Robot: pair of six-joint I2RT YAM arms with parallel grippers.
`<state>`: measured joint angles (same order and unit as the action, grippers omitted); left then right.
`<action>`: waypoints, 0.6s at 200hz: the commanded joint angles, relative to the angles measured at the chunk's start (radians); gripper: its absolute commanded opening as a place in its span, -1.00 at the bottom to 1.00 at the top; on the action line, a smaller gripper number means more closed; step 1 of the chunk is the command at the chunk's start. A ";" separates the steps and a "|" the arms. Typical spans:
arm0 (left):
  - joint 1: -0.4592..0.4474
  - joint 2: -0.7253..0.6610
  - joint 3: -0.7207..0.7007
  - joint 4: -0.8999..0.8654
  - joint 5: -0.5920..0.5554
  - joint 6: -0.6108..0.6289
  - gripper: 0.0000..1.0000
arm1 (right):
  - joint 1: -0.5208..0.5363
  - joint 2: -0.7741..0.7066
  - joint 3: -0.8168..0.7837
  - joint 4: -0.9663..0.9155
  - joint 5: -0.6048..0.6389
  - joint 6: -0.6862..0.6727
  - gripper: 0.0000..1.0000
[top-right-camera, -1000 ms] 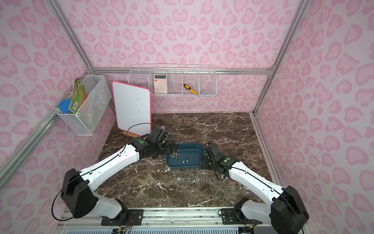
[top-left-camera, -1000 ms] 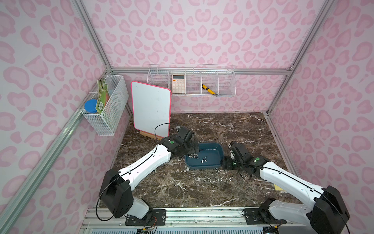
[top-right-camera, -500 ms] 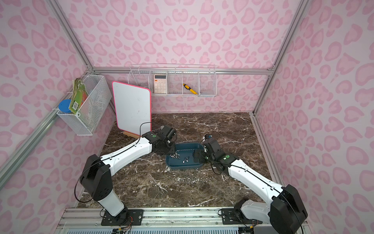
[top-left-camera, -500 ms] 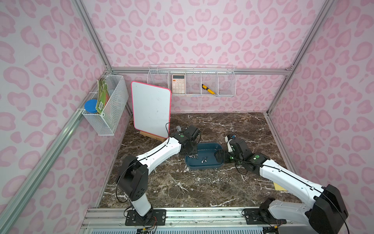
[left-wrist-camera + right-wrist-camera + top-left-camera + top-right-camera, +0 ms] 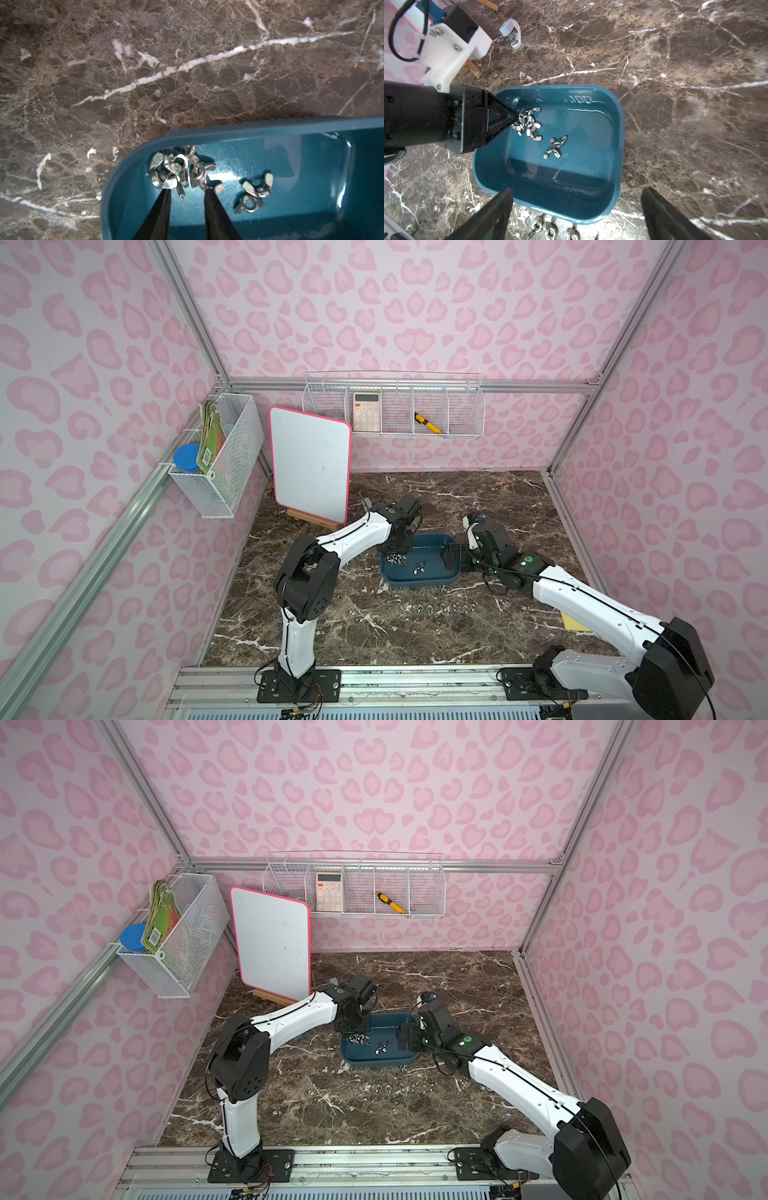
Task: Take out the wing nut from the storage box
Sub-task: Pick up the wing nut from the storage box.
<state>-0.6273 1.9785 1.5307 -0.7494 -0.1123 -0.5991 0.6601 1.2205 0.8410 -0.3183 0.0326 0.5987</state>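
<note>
Wing nut pile point(image 5: 172, 172) lies in a corner of storage box point(image 5: 270, 128). Left hand point(image 5: 187, 190), wide at the rim a sec ago, is now narrowed w/ tips in the pile. Grasp can't be told; pick prob. underway. Right hand point(image 5: 577, 191) is spread open over the opposite rim. Tangled nuts may lift together. Nut row point(image 5: 444, 608) sits on counter point(image 5: 457, 497).

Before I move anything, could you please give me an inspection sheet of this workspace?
Surface: dark marble table.
Job's things: blue storage box holds a pile of wing nuts and two nuts apart; more nuts lie in a row outside it.
Clutter: small stapler, whiteboard, yellow pad.
Grippers: left gripper tips at the pile, jaws narrow, grip unclear; right gripper wide open at the box's end.
Cables: black cable loops at the left wrist.
Surroundings: pink walls; wire basket with calculator and yellow tool.
</note>
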 commanded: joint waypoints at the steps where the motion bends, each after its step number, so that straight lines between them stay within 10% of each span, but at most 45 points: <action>1: 0.002 0.012 0.009 -0.022 0.024 -0.018 -0.37 | -0.008 -0.001 0.006 0.009 0.005 -0.012 0.97; 120: 0.006 0.089 0.037 -0.064 0.050 -0.077 -0.49 | -0.022 0.004 -0.001 0.004 -0.010 -0.008 0.97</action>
<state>-0.6224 2.0575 1.5578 -0.7845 -0.0643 -0.6559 0.6395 1.2255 0.8387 -0.3206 0.0284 0.5980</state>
